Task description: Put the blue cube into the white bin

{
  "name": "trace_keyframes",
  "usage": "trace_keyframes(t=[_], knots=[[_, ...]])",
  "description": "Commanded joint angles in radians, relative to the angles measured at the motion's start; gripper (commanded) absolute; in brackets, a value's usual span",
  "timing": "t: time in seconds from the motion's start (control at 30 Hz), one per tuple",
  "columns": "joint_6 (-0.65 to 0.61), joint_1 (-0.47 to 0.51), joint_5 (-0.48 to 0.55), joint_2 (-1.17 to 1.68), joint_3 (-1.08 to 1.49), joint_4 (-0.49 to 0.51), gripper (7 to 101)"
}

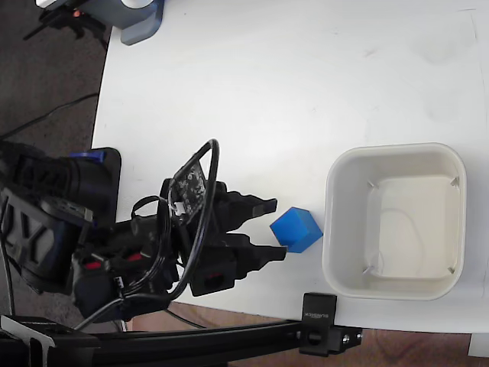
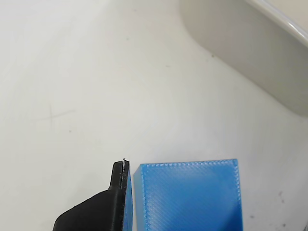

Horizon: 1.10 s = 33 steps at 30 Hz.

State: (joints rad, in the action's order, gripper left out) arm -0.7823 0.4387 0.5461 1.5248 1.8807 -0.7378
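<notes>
Blue cube point(image 1: 296, 229): resting on the white counter point(image 1: 267, 92) in the fixed view, just left of the white bin point(image 1: 340, 252); right corner close against the bin's outer left wall, contact impossible to confirm. Turned at an angle to the bin's edge, one corner pointing toward the arm.

Blue cube, wrist view point(image 2: 190, 197): filling the lower middle of the picture, flat top face with fine ridged texture, lower part cut off by the frame.

White bin: off-white tub with rounded corners and thick rim, standing at the right side of the counter near its front edge in the fixed view. Inside bare apart from faint marks on the floor. In the wrist view point(image 2: 250, 53) only a stretch of outer wall and rim visible at upper right, apart from the cube by a strip of counter.

Jaws point(image 1: 276, 228): spread apart, two black fingers pointing right toward the cube. Tips reaching the cube's left side, one above and one below its near corner; not clamped on anything.

Finger, wrist view point(image 2: 113, 202): one black finger alone visible, just beside the cube's left face, a thin gap showing between them near the top.

Arm point(image 1: 114, 245): black, with looping cables point(image 1: 202, 229), lying low at the left front of the counter.

Grey-blue object point(image 1: 141, 19): at the top left corner of the counter, well apart from cube and bin.

Black clamp point(image 1: 321, 325): on a bar below the counter's front edge, beneath the bin.
</notes>
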Motion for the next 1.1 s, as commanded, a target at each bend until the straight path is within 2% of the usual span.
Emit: trace_keyframes(t=[0.03, 0.77, 0.97, 1.1], knots=[[0.0, 0.005, 0.011, 0.003, -0.066, -0.003, 98.4], [0.029, 0.009, 0.043, -0.046, -0.052, 0.037, 96.5], [0.035, 0.009, 0.046, -0.06, -0.066, 0.034, 89.8], [0.038, 0.011, 0.058, -0.077, -0.064, 0.051, 94.9]])
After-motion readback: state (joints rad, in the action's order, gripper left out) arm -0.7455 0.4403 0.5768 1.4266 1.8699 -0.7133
